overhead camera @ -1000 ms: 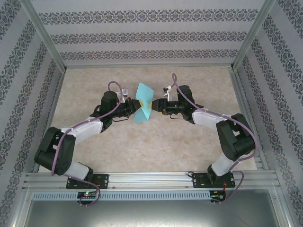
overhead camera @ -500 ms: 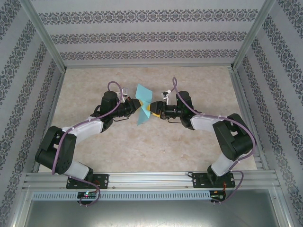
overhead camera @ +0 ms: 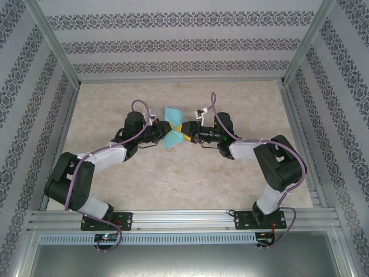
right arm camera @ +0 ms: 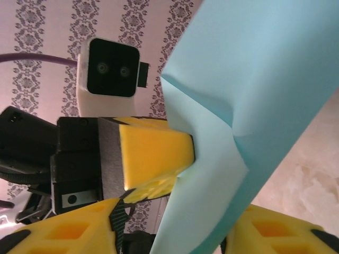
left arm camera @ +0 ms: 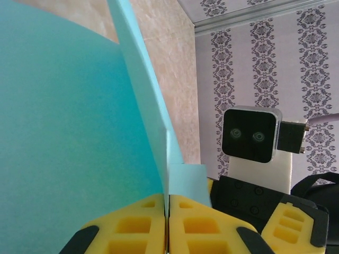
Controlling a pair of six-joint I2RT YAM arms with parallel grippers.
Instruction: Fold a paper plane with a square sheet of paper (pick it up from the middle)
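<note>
Sheet of paper [overhead camera: 171, 140] at mid-frame of top view, held up off counter [overhead camera: 173, 184], bent into V between two hands. Left hand [left arm camera: 167, 207]: pads shut tight on paper's fold, bottom centre of left wrist view. Right hand [right arm camera: 175, 235]: half-wide, fingers astride paper's lower edge, not pinching. Step, likely: creasing in air, plane not yet shaped. Next: right hand must close on loose flap and press it flat without tugging sheet free.

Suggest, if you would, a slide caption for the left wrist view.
Left gripper shut on the creased teal sheet of paper, with the right wrist camera facing it.
</note>
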